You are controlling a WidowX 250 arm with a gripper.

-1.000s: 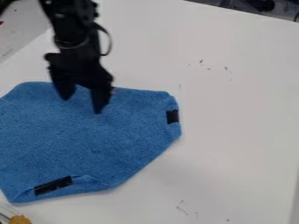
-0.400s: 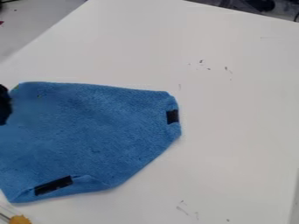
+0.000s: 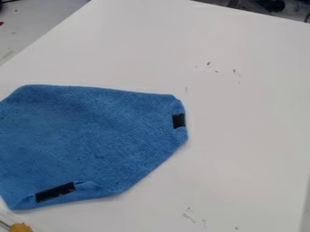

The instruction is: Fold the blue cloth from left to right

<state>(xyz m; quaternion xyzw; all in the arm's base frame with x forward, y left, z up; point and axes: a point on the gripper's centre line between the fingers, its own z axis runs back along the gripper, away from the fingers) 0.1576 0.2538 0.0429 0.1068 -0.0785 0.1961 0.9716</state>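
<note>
Blue cloth (image 3: 94, 138) lying on white surface (image 3: 242, 136), mostly toward 9 o'clock of the view, running out past the left edge. Black strip (image 3: 178, 121) on its edge at about 2 to 3 o'clock of the cloth, second black strip (image 3: 55, 192) near its 7 o'clock edge, tilted, with a raised fold (image 3: 92, 185) right beside it. Yellow-orange thing (image 3: 21, 227) at the 7 to 8 o'clock corner of the view, near the cloth, can't tell what.

Handling, my judgement: cloth looks soft and thin, so a straight-down approach at an edge or the raised fold should grip better than the flat middle. Shallow pinch, both layers if folded, no hard press into the surface. Slow and low once gripped, else the cloth likely bunches or the far side drags. Keep clear of the yellow-orange thing when working the 7 o'clock side.

Arm pose: can't tell height, tilt or wrist turn. Gripper: can't tell if wide, narrow or holding anything; no spot on the cloth seen pinched or lifted by it.
</note>
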